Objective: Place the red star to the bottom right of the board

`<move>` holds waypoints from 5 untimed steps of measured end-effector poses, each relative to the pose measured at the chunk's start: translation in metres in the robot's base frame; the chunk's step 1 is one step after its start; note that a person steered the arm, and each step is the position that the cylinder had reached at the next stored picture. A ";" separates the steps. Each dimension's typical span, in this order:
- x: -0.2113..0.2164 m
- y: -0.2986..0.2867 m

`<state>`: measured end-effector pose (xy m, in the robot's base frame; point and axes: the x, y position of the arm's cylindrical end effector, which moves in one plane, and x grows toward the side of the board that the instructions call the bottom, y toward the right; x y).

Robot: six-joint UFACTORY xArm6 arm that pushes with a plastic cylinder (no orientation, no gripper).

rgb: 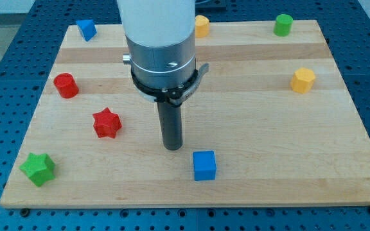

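The red star lies on the wooden board at the view's left, a little below the middle. My tip stands on the board to the right of the red star, about a hundred pixels away and slightly lower, not touching it. A blue cube sits just to the lower right of my tip.
A red cylinder lies up-left of the star. A green star is at the bottom left corner. A blue block is at the top left, a yellow block at the top middle, a green cylinder at the top right, a yellow hexagon at the right.
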<state>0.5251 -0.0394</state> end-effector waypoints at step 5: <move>0.000 -0.130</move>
<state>0.5251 -0.1696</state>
